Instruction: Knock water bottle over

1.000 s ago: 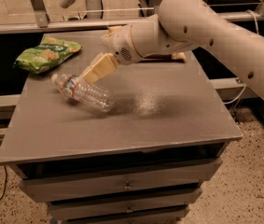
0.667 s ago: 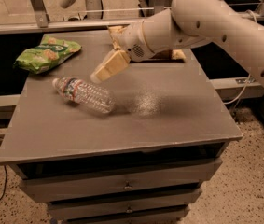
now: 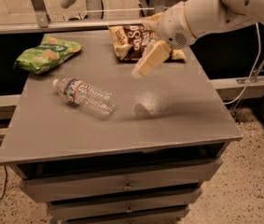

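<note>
The water bottle (image 3: 84, 95), clear and ribbed with a white cap and a red and green banded label, lies on its side on the left half of the grey cabinet top (image 3: 169, 120), cap toward the back left. My gripper (image 3: 145, 65) hangs in the air over the middle of the top, to the right of the bottle and well apart from it. It holds nothing.
A green snack bag (image 3: 47, 54) lies at the back left corner. A brown and white chip bag (image 3: 134, 41) lies at the back middle, partly behind my wrist. Drawers (image 3: 122, 185) run below the top. Speckled floor lies to the right.
My arm has lifted and swung to the right, away from the bottle. The bottle lies on its side throughout and has hardly shifted.
</note>
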You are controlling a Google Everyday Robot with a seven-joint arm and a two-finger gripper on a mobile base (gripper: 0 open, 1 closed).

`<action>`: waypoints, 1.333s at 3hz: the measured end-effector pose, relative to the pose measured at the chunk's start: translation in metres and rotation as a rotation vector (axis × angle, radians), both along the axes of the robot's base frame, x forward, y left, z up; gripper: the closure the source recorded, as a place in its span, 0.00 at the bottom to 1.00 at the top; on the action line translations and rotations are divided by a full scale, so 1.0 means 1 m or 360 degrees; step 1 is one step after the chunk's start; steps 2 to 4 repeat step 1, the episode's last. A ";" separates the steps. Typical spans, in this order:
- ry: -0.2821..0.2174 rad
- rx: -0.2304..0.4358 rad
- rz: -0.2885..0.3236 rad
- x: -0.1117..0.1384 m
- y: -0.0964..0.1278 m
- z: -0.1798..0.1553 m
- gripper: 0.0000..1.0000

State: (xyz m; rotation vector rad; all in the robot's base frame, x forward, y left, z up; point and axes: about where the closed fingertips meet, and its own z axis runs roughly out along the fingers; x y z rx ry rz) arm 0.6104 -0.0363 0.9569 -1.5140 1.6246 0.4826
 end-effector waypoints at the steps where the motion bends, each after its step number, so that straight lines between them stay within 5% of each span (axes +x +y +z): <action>1: 0.0000 0.0000 0.0000 0.000 0.000 0.000 0.00; 4: 0.0000 0.0000 0.0000 0.000 0.000 0.000 0.00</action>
